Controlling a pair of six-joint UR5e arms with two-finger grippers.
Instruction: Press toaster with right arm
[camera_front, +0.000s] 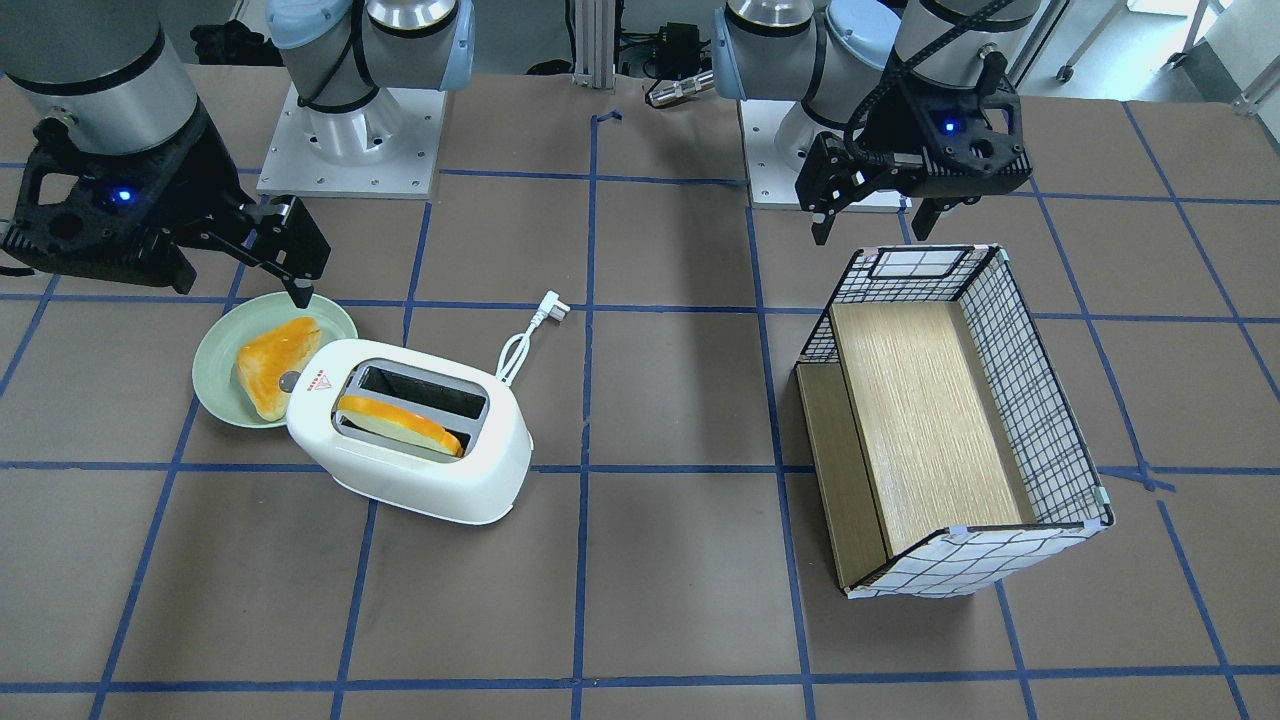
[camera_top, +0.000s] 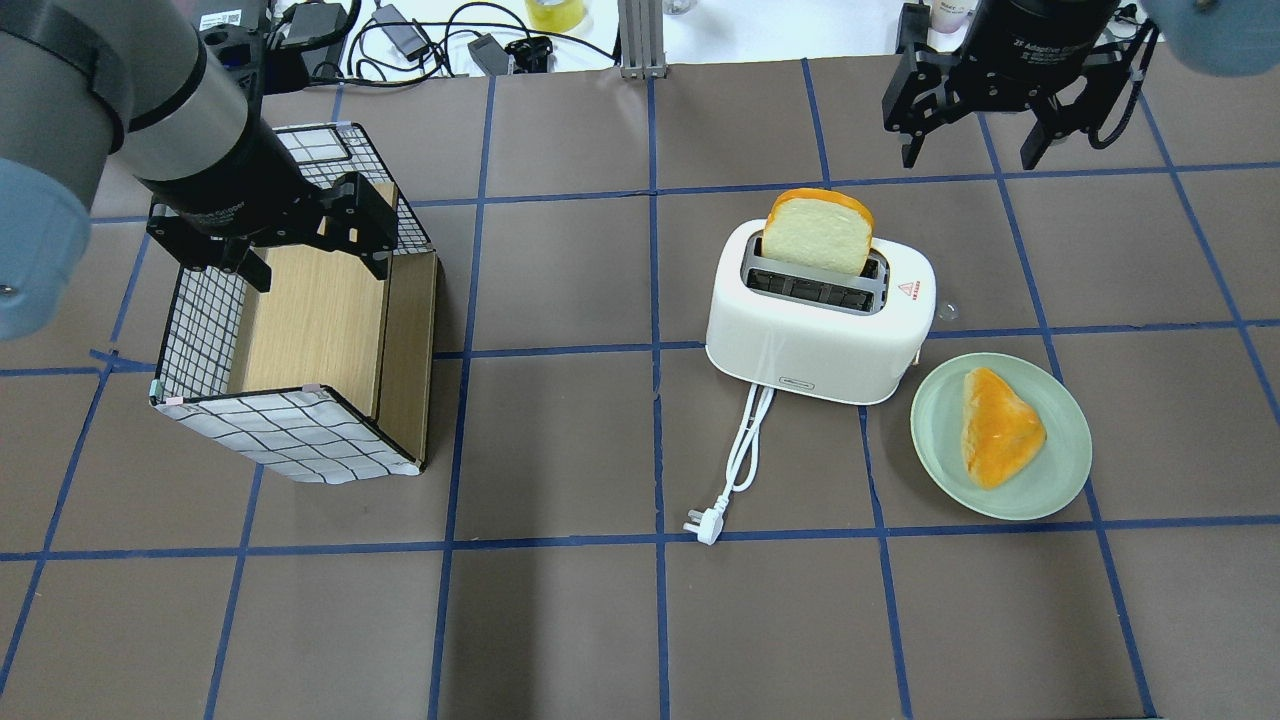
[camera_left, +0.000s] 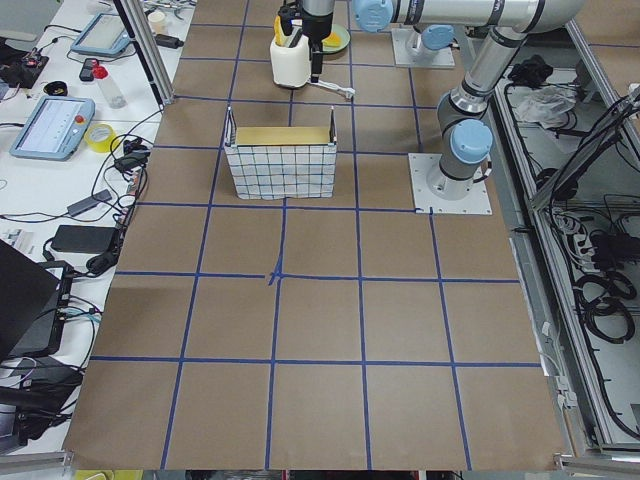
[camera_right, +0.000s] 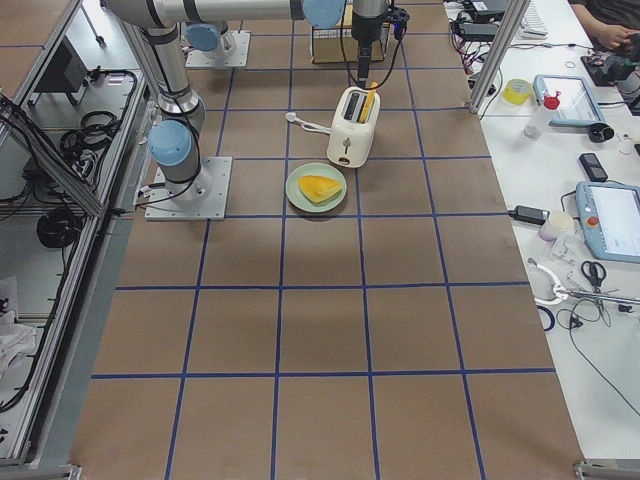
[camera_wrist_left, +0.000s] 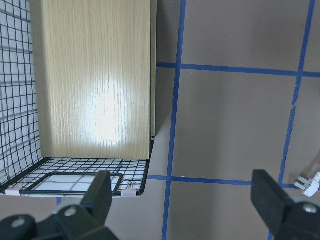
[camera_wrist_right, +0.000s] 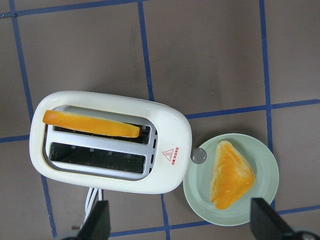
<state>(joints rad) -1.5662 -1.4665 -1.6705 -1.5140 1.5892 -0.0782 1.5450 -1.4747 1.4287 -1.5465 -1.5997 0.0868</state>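
The white toaster (camera_top: 820, 320) stands mid-table, also in the front view (camera_front: 410, 455) and the right wrist view (camera_wrist_right: 107, 172). A bread slice (camera_top: 818, 230) sticks up from one slot. The grey knob (camera_wrist_right: 198, 156) is on the end facing the plate. My right gripper (camera_top: 972, 152) is open and empty. It hangs high above the table, beyond the toaster's knob end, apart from it. It also shows in the front view (camera_front: 243, 290). My left gripper (camera_top: 320, 272) is open and empty above the basket (camera_top: 200, 330).
A green plate (camera_top: 1070, 440) with another bread piece (camera_top: 1000, 430) sits beside the toaster's knob end. The toaster's white cord and plug (camera_top: 700, 525) trail toward the robot's side. The wire-and-wood basket (camera_front: 1040, 400) lies on its side on the left arm's half.
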